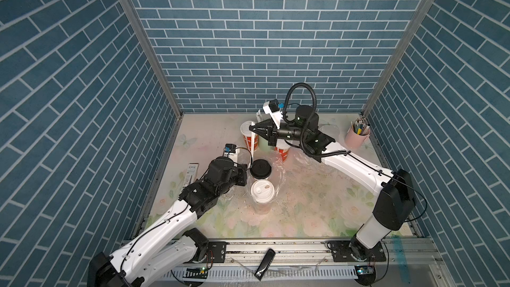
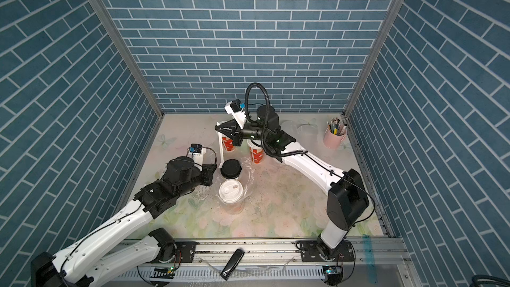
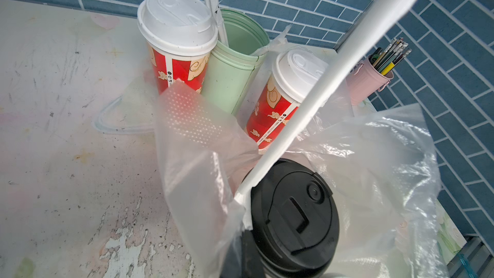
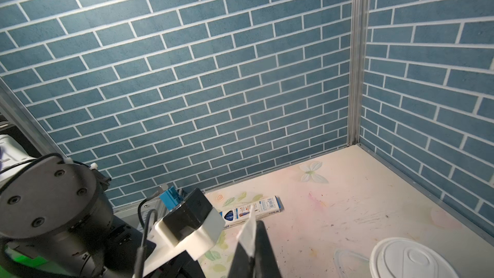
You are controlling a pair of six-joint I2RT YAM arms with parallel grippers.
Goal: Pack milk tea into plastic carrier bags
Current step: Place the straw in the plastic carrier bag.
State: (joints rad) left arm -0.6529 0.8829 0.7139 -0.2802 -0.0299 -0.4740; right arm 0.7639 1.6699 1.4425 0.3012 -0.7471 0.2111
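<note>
Milk tea in bag, straw in R gripper

black-lidded cup in bag, wrapped straw

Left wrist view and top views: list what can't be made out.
- Left gripper: fingertips hidden under its own wrist in both top views, but showing at the bottom edge of the left wrist view.
- Black-lidded cup: sides covered by bag film, left wrist view.
- Pens: too small to tell apart, top views.
</note>
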